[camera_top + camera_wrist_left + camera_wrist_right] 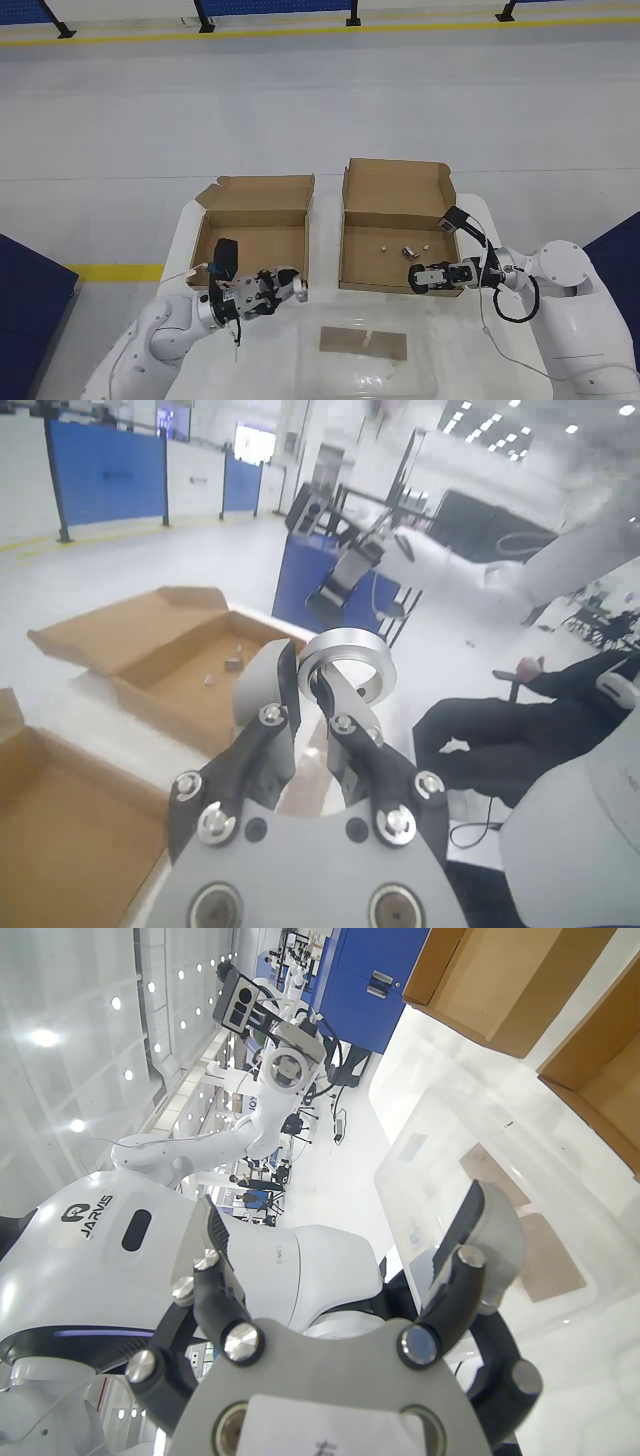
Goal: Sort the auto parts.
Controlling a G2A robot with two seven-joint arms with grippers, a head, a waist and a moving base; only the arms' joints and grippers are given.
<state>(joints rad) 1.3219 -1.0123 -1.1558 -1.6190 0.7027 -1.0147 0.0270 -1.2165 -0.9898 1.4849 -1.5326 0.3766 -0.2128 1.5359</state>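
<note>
Silver ring (pixel 350 639) pinched by its wall in left tool (pixel 303 663)

**Print in view, not all of it legible**

A white label (pixel 327 1428) on the base plate just behind the right gripper (pixel 341 1200) carries a dark mark, cut off at the edge and unreadable. Ahead of that gripper, a pale sticker (pixel 415 1146) sits on the clear tray (pixel 500 1163), its print indistinct. Far beyond the left gripper (pixel 301 672), a blue barrier panel (pixel 107 455) bears small pale lettering, too small to read.
</note>
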